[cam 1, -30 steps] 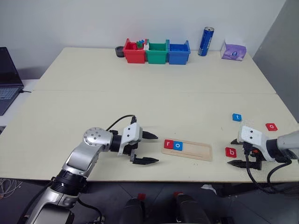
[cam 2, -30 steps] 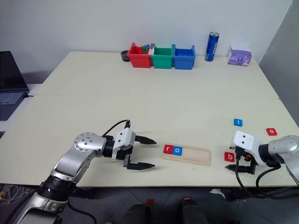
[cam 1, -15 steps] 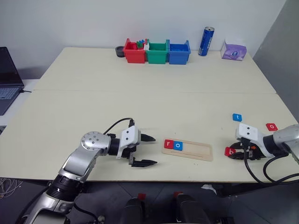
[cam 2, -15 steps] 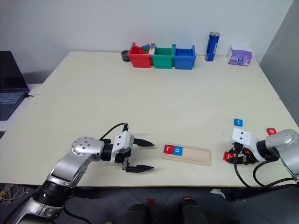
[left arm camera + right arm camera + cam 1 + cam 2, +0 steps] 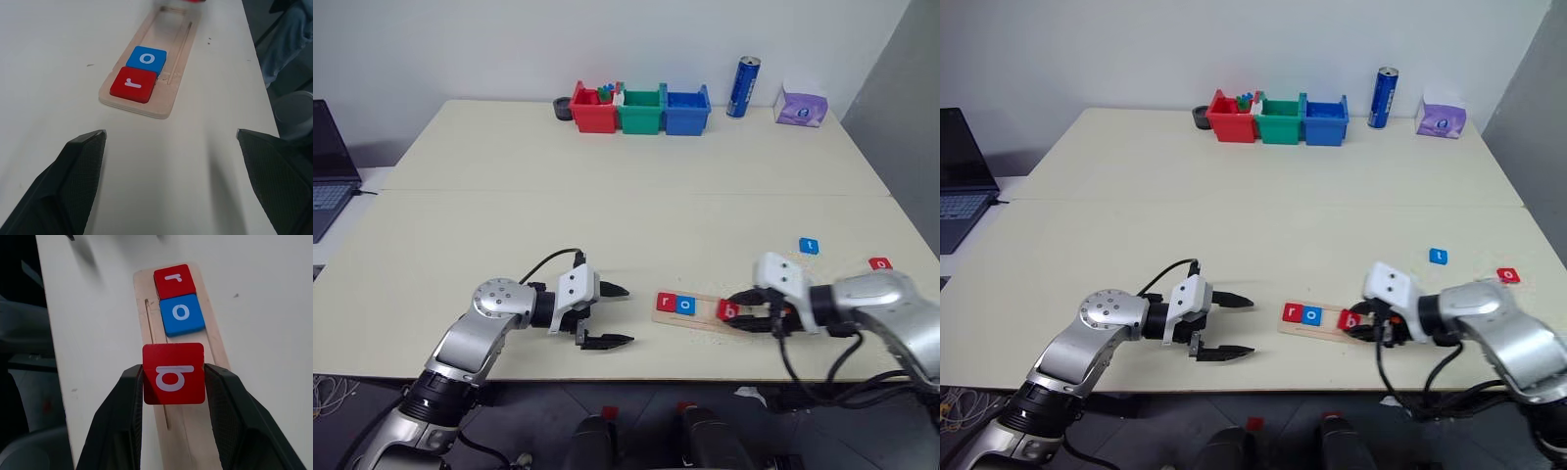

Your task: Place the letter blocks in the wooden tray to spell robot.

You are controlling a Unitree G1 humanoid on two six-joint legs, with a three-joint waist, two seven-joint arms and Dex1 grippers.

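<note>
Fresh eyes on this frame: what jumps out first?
The right gripper holds a red b block between its fingers, over the wooden tray near the table's front edge. A red r and blue o already sit at the tray's left end. The left gripper hovers open just left of the tray.

A red tile (image 5: 174, 281) reads "r", the blue tile (image 5: 181, 314) beside it "o" (both on the wooden tray (image 5: 215, 350)); another red tile (image 5: 173, 373) reads "b".
</note>
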